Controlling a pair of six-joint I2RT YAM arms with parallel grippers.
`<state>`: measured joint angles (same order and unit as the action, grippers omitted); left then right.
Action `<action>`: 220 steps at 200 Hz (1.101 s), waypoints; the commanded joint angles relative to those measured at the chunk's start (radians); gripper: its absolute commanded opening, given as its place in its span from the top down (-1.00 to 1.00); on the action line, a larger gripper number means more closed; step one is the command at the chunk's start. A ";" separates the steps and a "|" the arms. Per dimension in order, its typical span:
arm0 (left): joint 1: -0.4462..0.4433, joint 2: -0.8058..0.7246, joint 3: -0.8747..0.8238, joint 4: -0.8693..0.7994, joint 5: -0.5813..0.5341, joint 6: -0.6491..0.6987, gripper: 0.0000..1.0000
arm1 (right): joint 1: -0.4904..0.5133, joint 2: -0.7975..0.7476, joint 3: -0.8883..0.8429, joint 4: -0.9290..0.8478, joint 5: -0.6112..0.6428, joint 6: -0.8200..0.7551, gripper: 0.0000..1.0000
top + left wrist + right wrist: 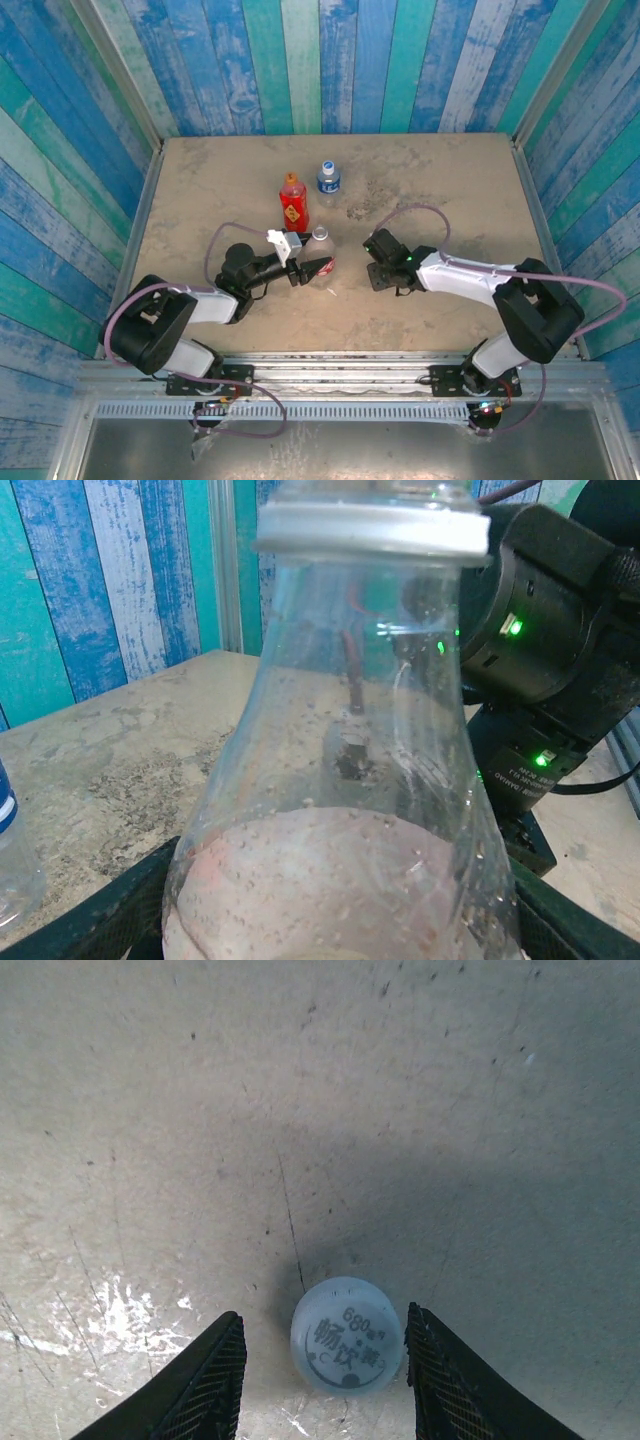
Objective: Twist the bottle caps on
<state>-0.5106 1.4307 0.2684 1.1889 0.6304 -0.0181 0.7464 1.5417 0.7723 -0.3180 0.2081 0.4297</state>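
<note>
**White cap between my open fingers, cola bottle clamped and waiting**

My right gripper [324, 1314] points down at the sandy tabletop [300, 1080] with its jaws spread. The small round white plastic screw cap [347, 1335] lies flat between them, printed top up. It sits nearer my right-hand finger, and I can see a gap on the other side, so I am not gripping it yet.

My left gripper [312, 266] is clenched around the clear plastic bottle with the red cola label [350, 780] and holds it upright near the middle of the table. The neck above its white collar ring [370, 528] is bare. Farther back stand the red-and-yellow wrapped bottle [292, 205] and the clear blue-labelled bottle [328, 181], close together.

I expect the cap to be very light, stiff and smooth-topped. It should skid on the table at a lopsided touch, or squirt out if I pinch it high. The place to hold it is across its side wall, low down, with both pads meeting it together so it stays level for the threads.

The bottle looks thin-walled and soft, and it seems to weigh little. A hard squeeze would likely dent it and tilt the neck. The firmest hold is probably on the lower body, where my left fingers are.
</note>
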 commanded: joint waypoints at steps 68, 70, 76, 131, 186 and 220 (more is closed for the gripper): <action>-0.005 -0.027 0.003 -0.056 0.001 0.023 -0.38 | -0.009 0.029 0.012 -0.023 -0.028 0.014 0.29; -0.005 -0.026 0.003 -0.057 0.002 0.022 -0.38 | -0.009 0.031 0.012 -0.023 -0.028 0.014 0.29; -0.005 -0.027 0.002 -0.057 0.001 0.024 -0.38 | -0.009 0.031 0.013 -0.024 -0.029 0.012 0.30; -0.005 -0.026 0.002 -0.056 0.003 0.021 -0.38 | -0.011 0.029 0.014 -0.016 -0.030 0.006 0.46; -0.006 -0.028 0.002 -0.058 0.002 0.024 -0.39 | -0.005 -0.026 0.043 -0.071 -0.034 -0.025 0.44; -0.005 -0.030 0.001 -0.063 -0.002 0.025 -0.39 | 0.019 -0.090 0.105 -0.167 -0.015 -0.064 0.42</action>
<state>-0.5106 1.4300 0.2684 1.1877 0.6300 -0.0151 0.7490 1.5101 0.8219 -0.3965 0.1791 0.4015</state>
